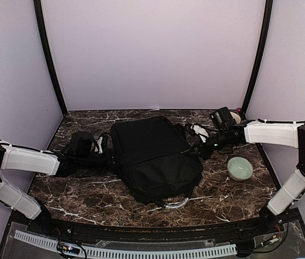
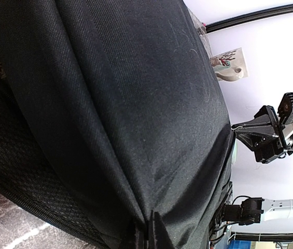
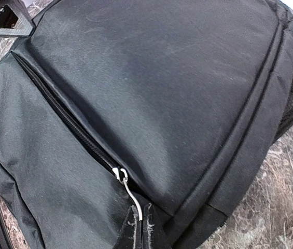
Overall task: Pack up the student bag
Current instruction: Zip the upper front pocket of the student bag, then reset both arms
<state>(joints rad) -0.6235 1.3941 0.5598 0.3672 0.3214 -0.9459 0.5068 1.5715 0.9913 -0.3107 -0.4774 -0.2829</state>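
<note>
**A:** Where does the student bag [image 1: 155,156] sit, and how does it lie?

**B:** Flat in the middle of the table [image 1: 87,191], front panel up. Its long axis runs from the far side towards the arms, skewed so that the far end sits further left and the near end further right. The grey loop handle [image 1: 176,204] pokes out at the near end, so the top of the bag points at the robot.

**A:** And the arms?

**B:** One on each long side. The left gripper [image 2: 145,236] is clenched on a pinch of the bag's fabric at its left edge, and the cloth gathers into a fold there. The right gripper [image 3: 142,232] is at the right edge, closed on the end of the metal zip pull [image 3: 130,194]. The zip itself runs diagonally across the front panel.

**A:** What lies around it?

**B:** A pale green bowl [image 1: 240,168] stands right of the bag, apart from it. A white mug [image 2: 230,65] with a branch pattern sits near the far right corner. There is dark gear to the left that I cannot make out.

**A:** The surface and the room?

**B:** Dark brown marble with white veins, enclosed by pale walls [image 1: 152,54] with black posts [image 1: 49,59].
</note>
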